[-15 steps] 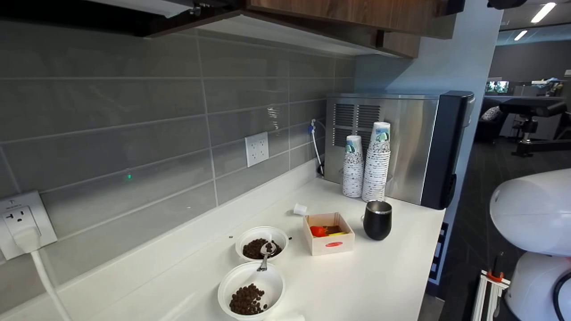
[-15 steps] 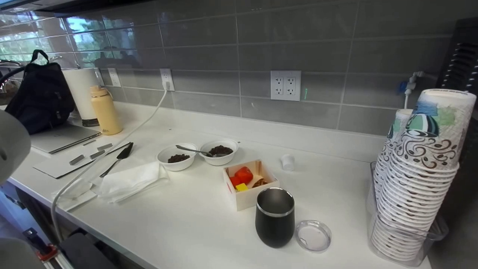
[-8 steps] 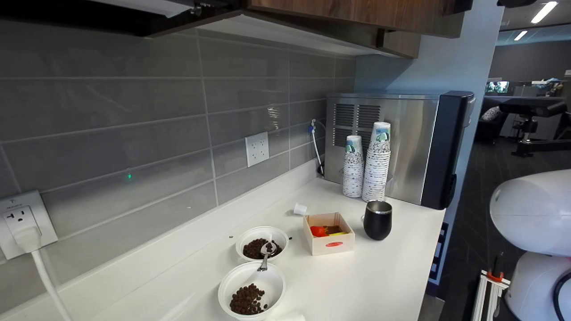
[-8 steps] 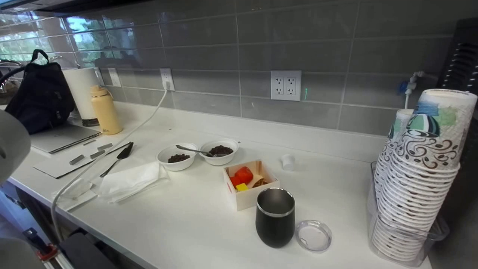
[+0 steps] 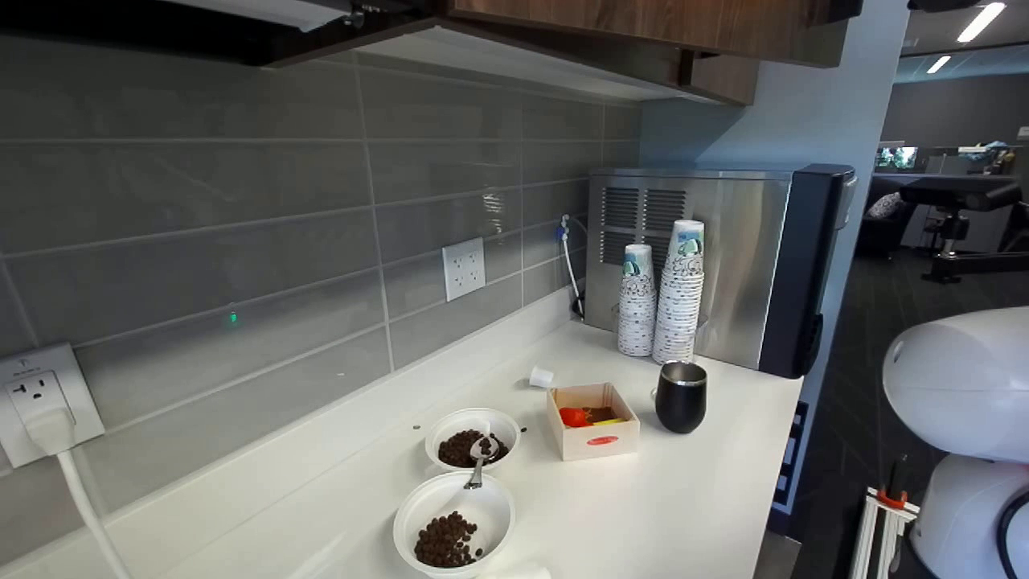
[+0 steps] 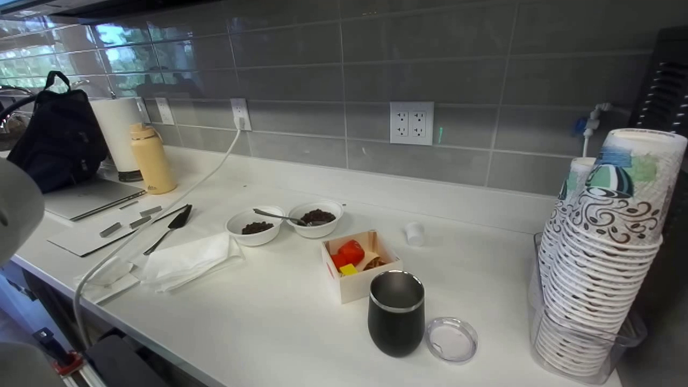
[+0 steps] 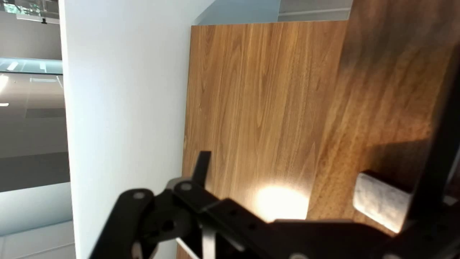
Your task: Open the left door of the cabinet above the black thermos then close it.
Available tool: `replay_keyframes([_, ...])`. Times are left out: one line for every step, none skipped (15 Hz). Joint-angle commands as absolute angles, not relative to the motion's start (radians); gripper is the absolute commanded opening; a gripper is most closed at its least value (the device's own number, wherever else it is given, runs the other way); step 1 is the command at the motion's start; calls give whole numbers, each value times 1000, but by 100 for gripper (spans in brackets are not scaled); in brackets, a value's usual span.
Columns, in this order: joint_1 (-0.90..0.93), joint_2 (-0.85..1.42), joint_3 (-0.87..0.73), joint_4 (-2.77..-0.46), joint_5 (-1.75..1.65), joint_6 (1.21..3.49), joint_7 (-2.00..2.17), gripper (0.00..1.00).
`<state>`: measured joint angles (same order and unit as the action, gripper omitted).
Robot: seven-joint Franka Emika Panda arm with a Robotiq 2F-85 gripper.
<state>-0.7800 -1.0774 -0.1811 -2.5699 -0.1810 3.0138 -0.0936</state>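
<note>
The left door (image 5: 659, 26) of the brown cabinet (image 5: 727, 79) stands partly swung out, at the top of an exterior view. In the wrist view the left door (image 7: 388, 82) fills the right side, in front of the neighbouring shut door. My gripper (image 7: 294, 180) is open; one dark finger stands far left, and a blurred dark bar and pale block lie against the left door at right. I cannot tell which of these is finger or handle. The black thermos (image 5: 681, 398) stands upright below; it shows in an exterior view (image 6: 396, 317).
A wooden box (image 5: 595, 430), white bowls (image 5: 453, 523) and paper cup stacks (image 5: 678, 297) stand on the counter. A steel appliance (image 5: 723, 265) stands at the far end. My white arm (image 5: 957, 386) shows at the edge. A pale wall (image 7: 125, 108) borders the cabinet.
The left door's free end has swung a little further outward, to the right in an exterior view. The black parts at the top moved with it. The counter items have not moved.
</note>
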Motion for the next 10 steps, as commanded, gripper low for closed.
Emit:
replay_keyframes([-848,-1071,-268,-2566,-213,2991,-148,100])
replay_keyframes([-849,-1079,-271,-2570,-214,2986,-150,100])
replay_keyframes([-850,-1088,-275,-2573,-214,2981,-151,100])
replay_keyframes([-849,-1094,-279,-2574,-215,2975,-154,100])
replay_keyframes([-850,-1098,-283,-2576,-215,2973,-156,100])
replay_keyframes([-850,-1096,-286,-2576,-215,2973,-157,100])
replay_keyframes([-848,-1094,-289,-2575,-215,2973,-159,100])
replay_keyframes([-846,-1091,-291,-2572,-215,2972,-159,100])
replay_keyframes([-847,-1090,-290,-2572,-215,2972,-159,100])
replay_keyframes([-845,-1088,-290,-2570,-214,2972,-159,100])
